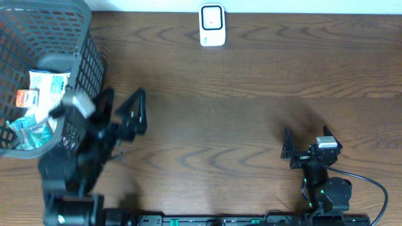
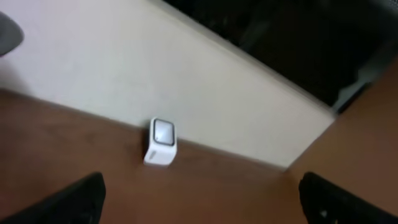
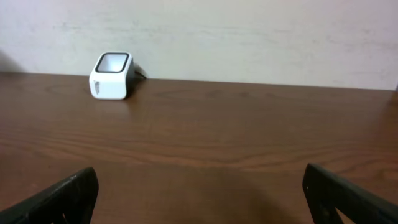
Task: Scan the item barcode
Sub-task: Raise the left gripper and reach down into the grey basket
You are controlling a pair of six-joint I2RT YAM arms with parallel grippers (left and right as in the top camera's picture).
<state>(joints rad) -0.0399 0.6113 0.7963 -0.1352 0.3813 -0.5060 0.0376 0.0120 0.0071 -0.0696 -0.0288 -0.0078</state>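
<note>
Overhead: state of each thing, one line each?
Basket: upright, holding packets.
Packets: in the basket, not picked.
Scanner: upright, nothing in front of it.
Left hand: open, empty, near the basket.
Right hand: open, empty.

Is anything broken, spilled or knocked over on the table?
No, nothing stands out. The white scanner sits upright at the far edge of the table. The packets are all inside the gray basket, and none have spilled out.
</note>
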